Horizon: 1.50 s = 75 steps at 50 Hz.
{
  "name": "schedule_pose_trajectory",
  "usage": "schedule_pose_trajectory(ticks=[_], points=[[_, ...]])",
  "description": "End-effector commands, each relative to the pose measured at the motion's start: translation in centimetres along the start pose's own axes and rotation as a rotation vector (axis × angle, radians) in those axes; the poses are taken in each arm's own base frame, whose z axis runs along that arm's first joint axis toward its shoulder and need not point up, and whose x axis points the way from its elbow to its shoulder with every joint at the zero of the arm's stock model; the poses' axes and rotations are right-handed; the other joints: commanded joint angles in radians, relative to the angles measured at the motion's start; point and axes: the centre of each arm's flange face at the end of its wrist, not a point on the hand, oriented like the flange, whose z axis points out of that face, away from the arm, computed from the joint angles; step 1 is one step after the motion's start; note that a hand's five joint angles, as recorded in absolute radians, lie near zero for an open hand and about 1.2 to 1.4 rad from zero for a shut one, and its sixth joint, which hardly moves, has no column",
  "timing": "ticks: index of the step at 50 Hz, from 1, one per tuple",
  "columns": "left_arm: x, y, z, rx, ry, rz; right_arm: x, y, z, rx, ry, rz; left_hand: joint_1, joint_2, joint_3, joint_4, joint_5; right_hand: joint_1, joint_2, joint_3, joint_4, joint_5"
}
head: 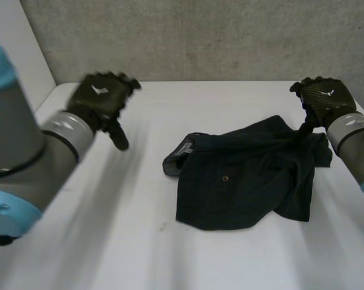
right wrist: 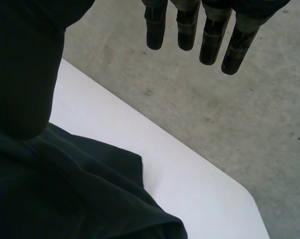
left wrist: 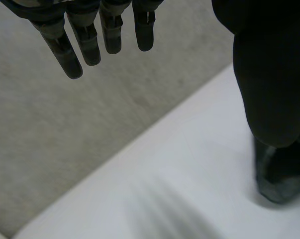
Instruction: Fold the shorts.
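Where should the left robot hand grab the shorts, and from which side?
Probably the turned-over edge of the shorts, on the side facing the left robot hand. Come in low across the table from that side: that edge is rolled and stands slightly proud, while the middle lies flat.

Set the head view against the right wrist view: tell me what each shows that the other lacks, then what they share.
Head view adds: the left hand, open, hovering over the table's left side, apart from the shorts; also the shorts' whole crumpled outline with its button. Right wrist view adds: the right hand's fingers from the palm side, straight and clear of the cloth. Both share: the dark shorts on the white table, with the right hand at their far right corner.
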Motion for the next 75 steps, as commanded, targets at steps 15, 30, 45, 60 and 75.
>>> schedule_pose_trajectory(ticks=[15, 30, 45, 60, 75], points=[[7.4, 10.5, 8.2, -0.051, 0.236, -0.052, -2.3, 2.0, -8.0, 0.036, -0.193, 0.013, 0.321, 0.332, 0.327, 0.333, 0.323, -0.027, -0.051, -0.036, -0.059, -0.07], [2.8, 9.2, 11.4, 0.043, -0.221, -0.054, -0.9, 2.1, -8.6, 0.076, -0.129, 0.006, 1.176, 1.186, 1.181, 1.187, 1.177, -0.027, -0.051, -0.036, -0.059, -0.07], [-13.0, -3.3, 9.2, 0.479, -0.674, -0.093, -1.5, 2.9, -8.9, 0.057, -0.146, 0.012, 1.176, 1.186, 1.181, 1.187, 1.177, -0.027, -0.051, -0.036, -0.059, -0.07], [12.0, -2.5, 6.9, 0.546, 0.167, -0.023, -1.2, 3.1, -8.8, 0.047, -0.125, 0.02, 1.176, 1.186, 1.181, 1.187, 1.177, -0.027, -0.051, -0.036, -0.059, -0.07], [18.7, 1.6, 2.5, 0.426, 0.274, 0.211, -1.2, 3.0, -8.8, 0.054, -0.111, 0.022, -0.046, -0.036, -0.04, -0.035, -0.045, -0.027, -0.051, -0.036, -0.059, -0.07]])
